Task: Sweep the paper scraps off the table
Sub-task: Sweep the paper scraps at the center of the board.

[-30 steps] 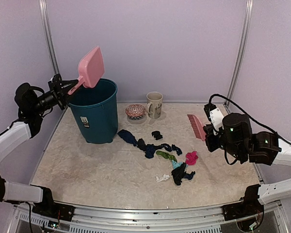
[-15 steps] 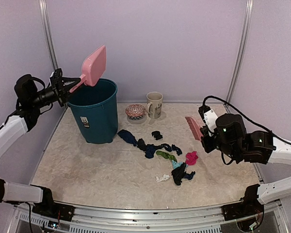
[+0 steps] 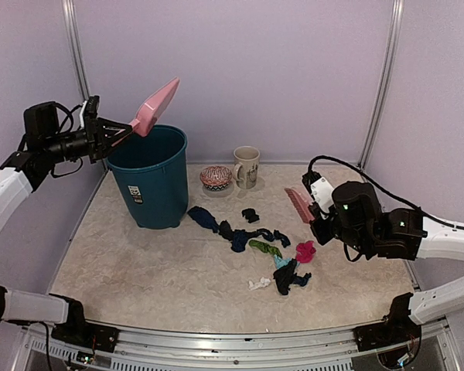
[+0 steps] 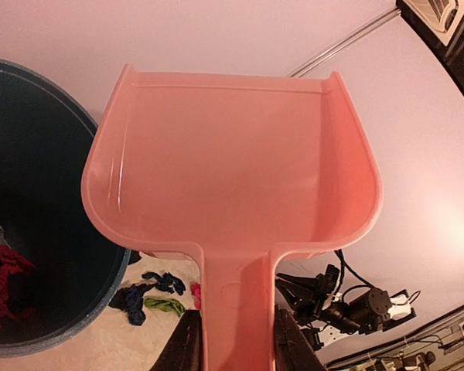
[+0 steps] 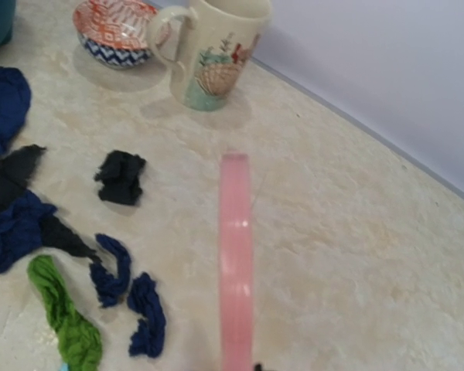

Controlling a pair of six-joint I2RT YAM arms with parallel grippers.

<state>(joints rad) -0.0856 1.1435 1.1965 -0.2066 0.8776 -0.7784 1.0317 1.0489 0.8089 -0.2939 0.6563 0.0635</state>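
Observation:
Several paper scraps [image 3: 257, 246] in black, navy, green, teal and magenta lie in a loose trail across the middle of the table [image 3: 131, 267]. They also show in the right wrist view [image 5: 117, 178] and the left wrist view [image 4: 156, 292]. My left gripper [image 3: 100, 136] is shut on the handle of the pink dustpan [image 3: 156, 107], held tilted above the teal bin [image 3: 151, 179]. The pan [image 4: 232, 170] is empty. My right gripper [image 3: 319, 213] is shut on the pink brush [image 3: 298, 204], well above the table, right of the scraps. The brush [image 5: 236, 255] shows edge-on.
A cream mug [image 3: 247, 166] and a patterned bowl [image 3: 216, 178] stand at the back, behind the scraps. The bin [image 4: 31, 232] holds red scraps [image 4: 4, 278]. A white scrap [image 3: 258, 284] lies near the front. Walls close the back and sides.
My left arm has turned the dustpan nearly in place above the bin. My right arm has carried the brush leftward, closer to the scraps.

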